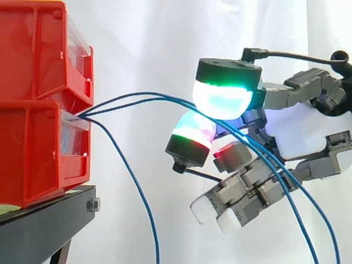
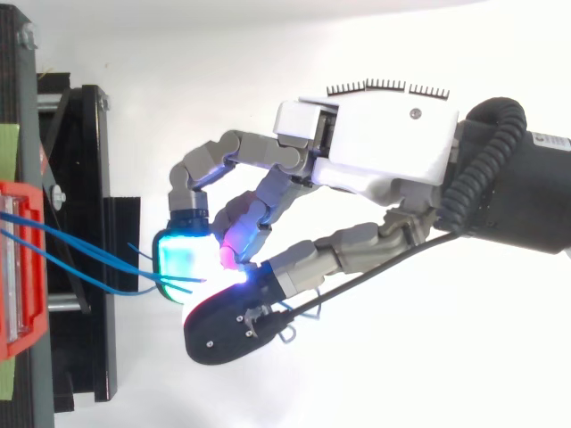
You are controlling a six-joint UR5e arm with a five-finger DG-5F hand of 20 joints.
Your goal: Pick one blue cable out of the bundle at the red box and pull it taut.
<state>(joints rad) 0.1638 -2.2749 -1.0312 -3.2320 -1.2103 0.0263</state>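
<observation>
At the red box (image 1: 38, 143) front: blue cables (image 1: 93, 113) leave in a bundle and fan rightward.
Upper strands (image 1: 137, 99): two, arcing across to the hand, bowed and not yet taut.
Lower strand (image 1: 135, 187): hangs free, apart from the hand.
Hand (image 2: 384, 143): two glowing pads (image 1: 223, 99) closed together on the upper strands. I cannot tell whether one or both are caught.
Purpose, judged: the pinch separates a strand before it is drawn away.
Stand (image 1: 44, 225): black, bearing the box.

Side view level, top view straight down — both close on the hand (image 1: 302, 132) and red bins (image 1: 33, 110)
</observation>
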